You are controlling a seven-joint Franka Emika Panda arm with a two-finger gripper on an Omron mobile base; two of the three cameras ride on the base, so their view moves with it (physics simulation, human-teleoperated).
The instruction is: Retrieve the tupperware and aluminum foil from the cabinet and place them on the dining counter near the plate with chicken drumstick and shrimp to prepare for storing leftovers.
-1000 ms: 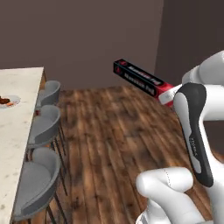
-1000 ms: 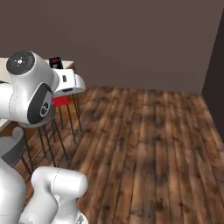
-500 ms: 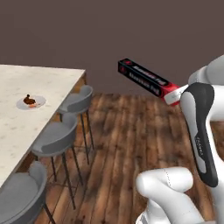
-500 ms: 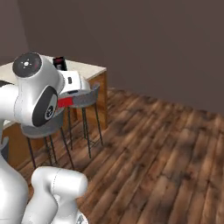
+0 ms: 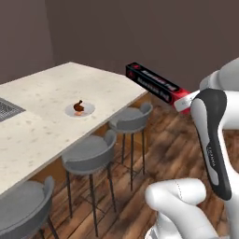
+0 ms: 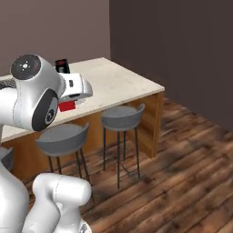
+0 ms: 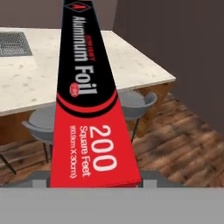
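Note:
A long black-and-red aluminum foil box (image 5: 156, 85) sticks out level from my gripper (image 5: 186, 100), which is shut on its red end, high above the stools. In the hand view the aluminum foil box (image 7: 89, 105) runs up the middle, with the grey fingers (image 7: 151, 177) at its sides. From the right base view the box's black end (image 6: 61, 65) peeks over the hand. A small plate (image 5: 80, 110) with a brown drumstick lies on the pale dining counter (image 5: 42, 93), ahead and left of the box. The tupperware is out of view.
Three grey bar stools (image 5: 130, 119) (image 5: 91, 151) (image 5: 23, 205) line the counter's near side over a wood floor (image 6: 182, 154). A dark grate (image 5: 7, 108) is set into the counter at the left. Dark walls stand behind.
The whole picture has shifted as the base moved: the counter, plate and stools now stand nearer and more central. The foil box stays in the shut gripper.

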